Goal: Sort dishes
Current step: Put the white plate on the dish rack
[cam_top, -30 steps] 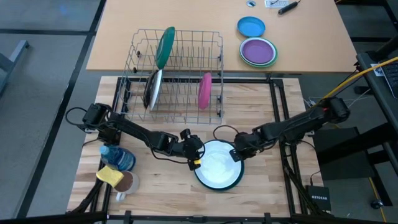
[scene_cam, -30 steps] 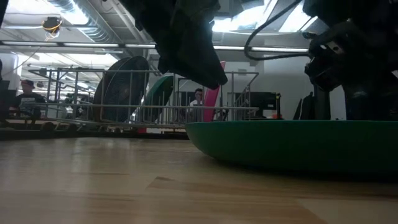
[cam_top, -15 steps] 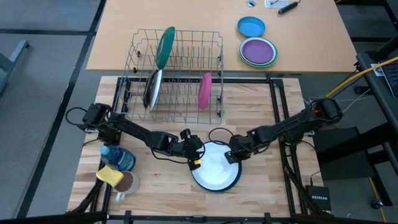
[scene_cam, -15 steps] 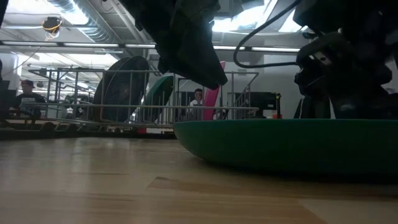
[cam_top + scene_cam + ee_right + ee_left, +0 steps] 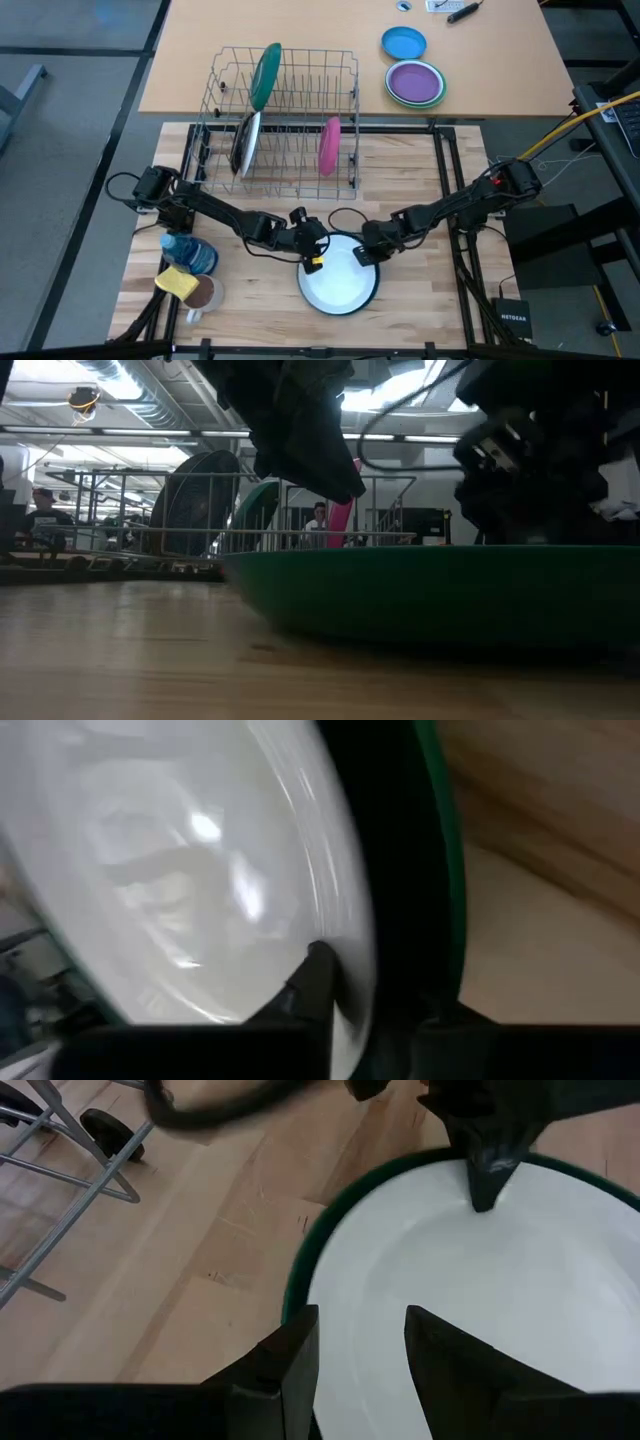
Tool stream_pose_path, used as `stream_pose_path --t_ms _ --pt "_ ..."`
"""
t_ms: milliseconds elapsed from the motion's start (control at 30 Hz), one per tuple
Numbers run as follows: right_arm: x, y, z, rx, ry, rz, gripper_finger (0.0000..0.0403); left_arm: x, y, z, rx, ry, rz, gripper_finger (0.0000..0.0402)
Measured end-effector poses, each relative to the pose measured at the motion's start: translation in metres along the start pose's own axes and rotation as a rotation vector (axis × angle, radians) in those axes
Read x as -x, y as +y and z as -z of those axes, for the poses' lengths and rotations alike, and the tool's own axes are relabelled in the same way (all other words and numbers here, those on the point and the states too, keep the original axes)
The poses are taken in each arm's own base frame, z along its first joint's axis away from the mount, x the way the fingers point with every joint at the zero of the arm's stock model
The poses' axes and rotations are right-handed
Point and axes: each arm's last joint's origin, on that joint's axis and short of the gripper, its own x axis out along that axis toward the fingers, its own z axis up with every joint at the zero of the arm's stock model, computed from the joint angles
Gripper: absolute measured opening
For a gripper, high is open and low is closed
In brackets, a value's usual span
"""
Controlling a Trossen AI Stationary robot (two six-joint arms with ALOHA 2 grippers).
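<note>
Since the earlier frame the large white green-rimmed plate [image 5: 338, 286] has slid left and nearer the table's near edge, right gripper [image 5: 366, 254] with it. Right fingers clamped on the plate's far-right rim. Left gripper [image 5: 312, 257] at the plate's far-left rim, fingers apart, rim between them. Bare wood right of the plate; dish rack [image 5: 280, 120] stands far-left, well apart.

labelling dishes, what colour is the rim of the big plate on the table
Dark green, around a white face; the plate shows best in the high view.
</note>
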Motion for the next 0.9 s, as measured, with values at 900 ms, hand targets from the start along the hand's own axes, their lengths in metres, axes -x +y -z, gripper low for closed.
stream_pose_path --t_ms 900 --pt "0.022 0.028 0.000 0.183 -0.091 -0.230 0.0016 0.077 0.012 -0.053 0.071 -0.214 0.102 0.0139"
